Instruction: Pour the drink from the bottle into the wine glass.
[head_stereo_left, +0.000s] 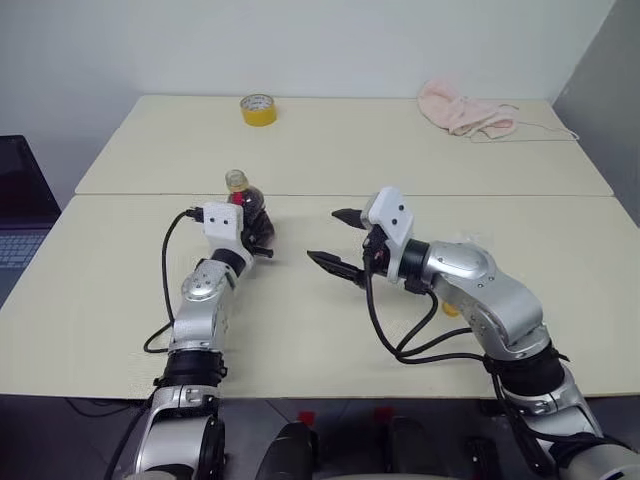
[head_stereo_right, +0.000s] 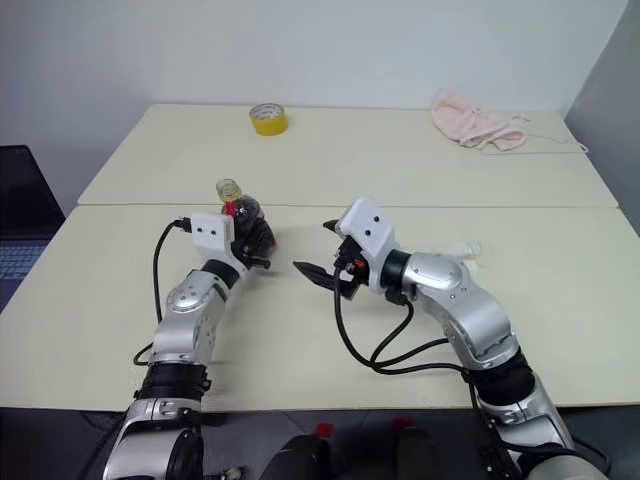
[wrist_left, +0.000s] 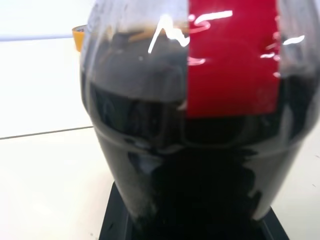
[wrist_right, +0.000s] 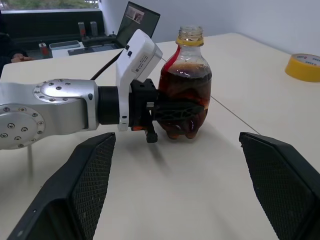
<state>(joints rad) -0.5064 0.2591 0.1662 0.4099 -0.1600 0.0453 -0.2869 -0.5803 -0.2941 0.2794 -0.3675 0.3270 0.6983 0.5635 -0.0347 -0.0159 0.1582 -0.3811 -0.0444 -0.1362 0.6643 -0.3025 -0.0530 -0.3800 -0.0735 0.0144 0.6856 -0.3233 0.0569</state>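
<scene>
The bottle (head_stereo_left: 250, 205) stands upright near the table's middle, uncapped, with a yellow ring at its neck and a red label. The dark drink (wrist_right: 184, 85) fills most of its body. My left gripper (head_stereo_left: 262, 240) is shut on the bottle's lower body, its black fingers (wrist_right: 177, 111) wrapping it. My right gripper (head_stereo_left: 325, 235) hangs open just right of the bottle, pointing toward it, with nothing between its fingers. The wine glass is mostly hidden behind my right forearm; a clear rim (head_stereo_right: 462, 247) shows above the arm.
A yellow tape roll (head_stereo_left: 258, 109) sits at the far edge of the rear table. A pink cloth (head_stereo_left: 465, 110) lies at the far right. A laptop (head_stereo_left: 20, 215) stands off the table's left side. A seam (head_stereo_left: 480, 195) joins the two tables.
</scene>
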